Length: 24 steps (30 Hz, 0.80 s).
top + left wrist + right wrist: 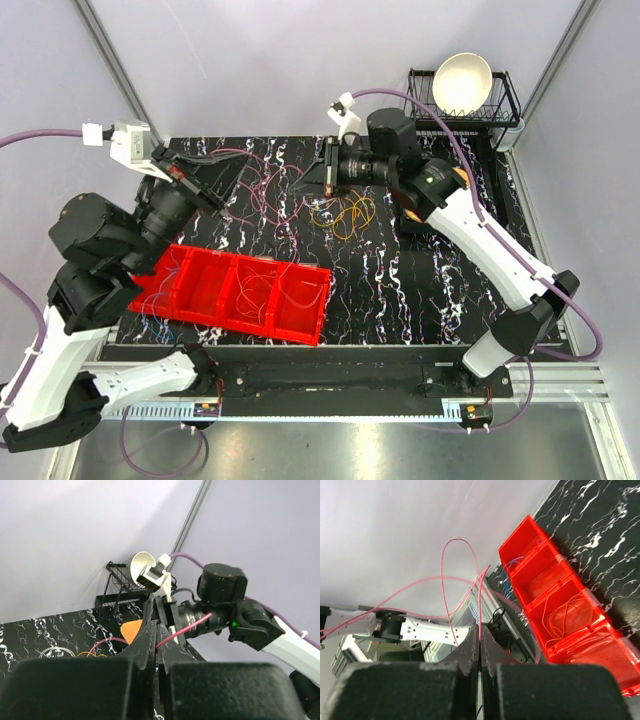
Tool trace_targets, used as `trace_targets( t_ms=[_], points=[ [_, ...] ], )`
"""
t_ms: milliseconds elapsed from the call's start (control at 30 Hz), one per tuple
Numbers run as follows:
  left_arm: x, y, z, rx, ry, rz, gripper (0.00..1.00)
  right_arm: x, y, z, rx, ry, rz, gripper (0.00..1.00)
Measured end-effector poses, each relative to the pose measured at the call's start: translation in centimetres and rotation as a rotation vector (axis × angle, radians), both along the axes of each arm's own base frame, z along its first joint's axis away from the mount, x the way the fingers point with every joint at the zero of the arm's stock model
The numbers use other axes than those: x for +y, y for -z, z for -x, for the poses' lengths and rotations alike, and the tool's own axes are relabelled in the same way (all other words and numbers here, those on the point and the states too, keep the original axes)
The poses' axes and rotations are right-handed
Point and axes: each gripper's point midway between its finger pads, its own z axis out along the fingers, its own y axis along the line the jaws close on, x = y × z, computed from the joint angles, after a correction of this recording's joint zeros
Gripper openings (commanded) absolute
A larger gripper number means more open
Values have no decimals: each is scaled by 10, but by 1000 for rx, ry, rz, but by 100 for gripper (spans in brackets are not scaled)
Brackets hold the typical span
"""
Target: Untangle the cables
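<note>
Both arms reach over the black, white-veined tabletop point(420, 280) with their wrists turned towards each other. The left gripper point(154, 630) and the right gripper point(479, 639) each have their flat dark fingers pressed together on a very thin pink wire cable point(172, 636), which loops slackly between them above the surface. A tangled heap of thin orange wire loops point(345, 213) lies below the right gripper. More fine loops rest in the glossy red plastic compartment tray point(322, 310).

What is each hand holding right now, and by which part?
Left hand pinches a pink cable near its free end and right hand pinches a pink cable mid-strand, both at the fingertips; whether it is one cable is unclear.
</note>
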Motion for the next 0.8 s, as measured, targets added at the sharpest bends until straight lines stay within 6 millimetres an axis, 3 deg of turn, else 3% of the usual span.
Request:
trace_targets(
  t_ms=[367,633,800],
  points=[
    [-5,2,5,0,40,-5,0,7,20,7,34,-27,22,0],
    [-32,35,2,73,103,-47,0,5,31,9,54,-29,37,0],
    [-44,59,7,121,138,-69,0,-6,40,21,68,-28,52,0]
  ],
)
